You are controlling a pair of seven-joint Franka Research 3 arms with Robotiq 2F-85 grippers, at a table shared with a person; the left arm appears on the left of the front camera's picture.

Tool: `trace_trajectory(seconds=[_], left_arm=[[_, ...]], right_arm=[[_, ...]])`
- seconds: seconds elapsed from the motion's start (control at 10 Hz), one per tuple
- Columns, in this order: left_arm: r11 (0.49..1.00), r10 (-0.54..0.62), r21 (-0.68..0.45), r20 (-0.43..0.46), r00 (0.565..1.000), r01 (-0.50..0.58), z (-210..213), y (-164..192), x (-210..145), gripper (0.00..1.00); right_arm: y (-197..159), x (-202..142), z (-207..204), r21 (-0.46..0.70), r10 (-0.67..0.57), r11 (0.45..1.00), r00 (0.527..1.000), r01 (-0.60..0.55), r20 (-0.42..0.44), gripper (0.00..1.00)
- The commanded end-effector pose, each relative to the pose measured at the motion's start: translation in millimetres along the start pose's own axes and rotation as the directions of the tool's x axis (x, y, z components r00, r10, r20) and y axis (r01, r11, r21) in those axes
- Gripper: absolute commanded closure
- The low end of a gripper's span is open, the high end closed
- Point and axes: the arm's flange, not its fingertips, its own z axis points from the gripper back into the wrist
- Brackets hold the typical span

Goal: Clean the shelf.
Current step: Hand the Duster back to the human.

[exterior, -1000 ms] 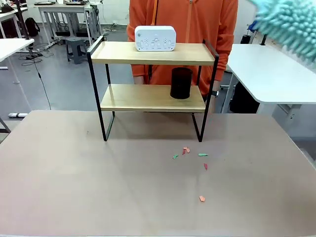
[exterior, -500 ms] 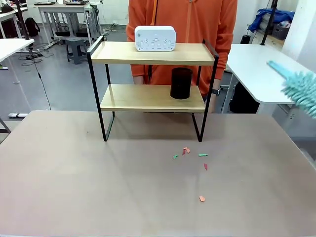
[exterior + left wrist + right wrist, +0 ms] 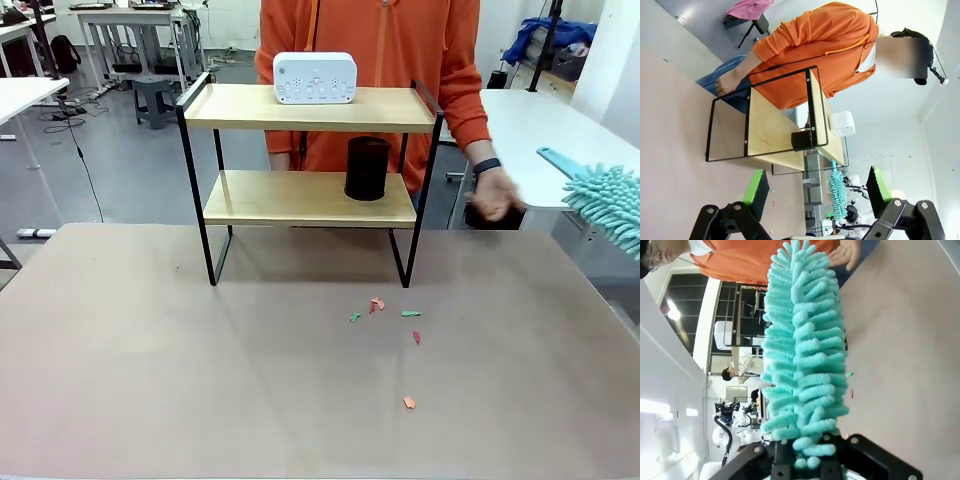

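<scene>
The shelf [image 3: 310, 108] stands mid-table on black legs, its two wooden boards showing sideways as the shelf [image 3: 782, 127] in the left wrist view. A white device [image 3: 314, 77] rests on the top board and a black cup [image 3: 367, 168] on the lower one. My right gripper [image 3: 807, 456] is shut on a fluffy teal duster [image 3: 802, 350], which hangs at the right edge as the duster [image 3: 606, 204], well away from the rack. My left gripper [image 3: 817, 192] is open and holds nothing, its green pads [image 3: 757, 187] far apart.
A person in an orange top [image 3: 370, 40] stands behind the shelf, one hand [image 3: 491, 201] down at its right side. Small red and green scraps [image 3: 385, 312] lie on the brown table [image 3: 150, 370] in front of the rack. White tables [image 3: 545, 140] flank the scene.
The duster has dropped from the top right corner to mid-height at the right edge. The person's hand has come into view right of the shelf.
</scene>
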Motion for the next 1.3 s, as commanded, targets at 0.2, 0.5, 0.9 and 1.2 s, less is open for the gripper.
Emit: trace_trajectory(seconds=[0.2, 0.5, 0.9, 1.2], left_arm=[[1.000, -0.005, -0.006, -0.007, 1.000, 0.005, 2.1, -0.7, 0.9, 0.00], [1.000, -0.005, -0.006, -0.007, 1.000, 0.005, 2.1, -0.7, 0.9, 0.00], [1.000, -0.005, -0.006, -0.007, 1.000, 0.005, 2.1, -0.7, 0.9, 0.00], [1.000, -0.005, -0.006, -0.007, 1.000, 0.005, 2.1, -0.7, 0.9, 0.00]], right_arm=[[1.5, -2.1, 1.9, 0.018, 0.026, 1.000, 1.000, -0.025, -0.009, 1.00], [1.5, -2.1, 1.9, 0.018, 0.026, 1.000, 1.000, -0.025, -0.009, 1.00], [2.9, -1.8, 0.9, 0.011, 0.008, 1.000, 1.000, -0.007, -0.007, 0.84], [9.5, -4.5, -1.3, 0.033, 0.027, 0.999, 0.999, -0.027, -0.026, 0.00]])
